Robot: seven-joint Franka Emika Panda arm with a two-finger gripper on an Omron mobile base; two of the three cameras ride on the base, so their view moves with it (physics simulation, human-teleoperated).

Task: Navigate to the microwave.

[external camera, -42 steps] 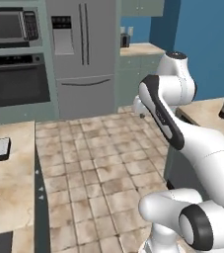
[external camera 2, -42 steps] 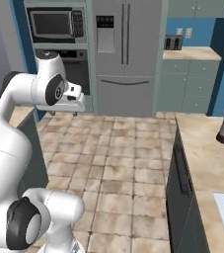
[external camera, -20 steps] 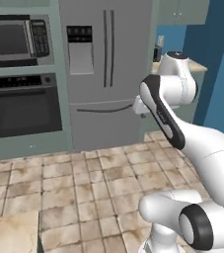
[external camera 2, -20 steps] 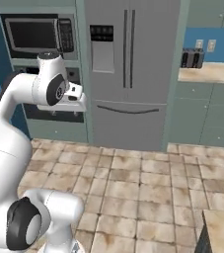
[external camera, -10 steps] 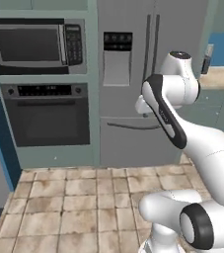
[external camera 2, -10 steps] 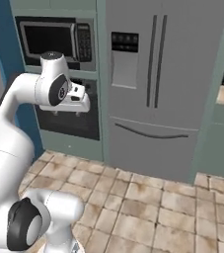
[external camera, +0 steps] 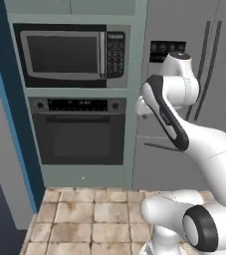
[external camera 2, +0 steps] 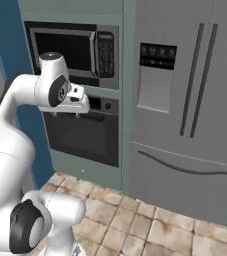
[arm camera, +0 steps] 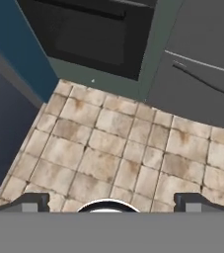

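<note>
Because the task is one of driving and not of handling, the arm is carried folded high over the base with the gripper (arm camera: 111, 200) pointed down at the tiled floor (arm camera: 108, 148), its two fingertips well apart and holding nothing. The microwave (external camera: 69, 55) sits built into the tall cabinet column, directly above the black wall oven (external camera: 77, 132) and just left of the refrigerator (external camera 2: 185, 100), at the upper left of both base views. Judged from this framing, the base stands close before the column, though somewhat right of the microwave.
</note>
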